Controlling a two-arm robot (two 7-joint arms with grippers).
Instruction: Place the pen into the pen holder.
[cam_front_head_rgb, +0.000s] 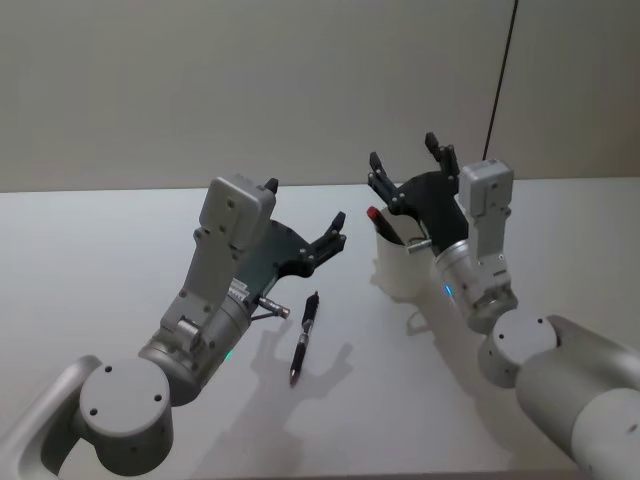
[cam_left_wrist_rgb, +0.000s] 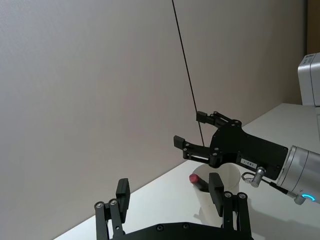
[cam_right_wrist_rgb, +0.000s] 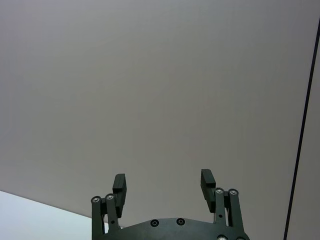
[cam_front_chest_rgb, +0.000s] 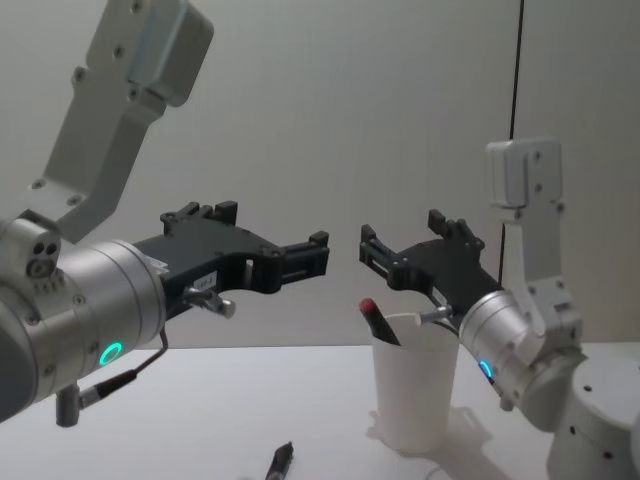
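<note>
Lying flat on the table (cam_front_head_rgb: 120, 240), the black pen (cam_front_head_rgb: 304, 337) sits near the left gripper (cam_left_wrist_rgb: 169, 184), apart from the white cup (cam_front_head_rgb: 398, 272), where 1 red-capped pen (cam_front_head_rgb: 380, 222) leans. Both grippers hang raised, fingers spread and empty; the right gripper (cam_right_wrist_rgb: 163, 178) hovers above the cup, so the left looks better placed for the pickup.

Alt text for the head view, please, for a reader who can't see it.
A black pen lies on the white table near the left gripper, jaws open. To its right a white paper cup holds a red-tipped pen, with the right gripper above it, jaws open.
</note>
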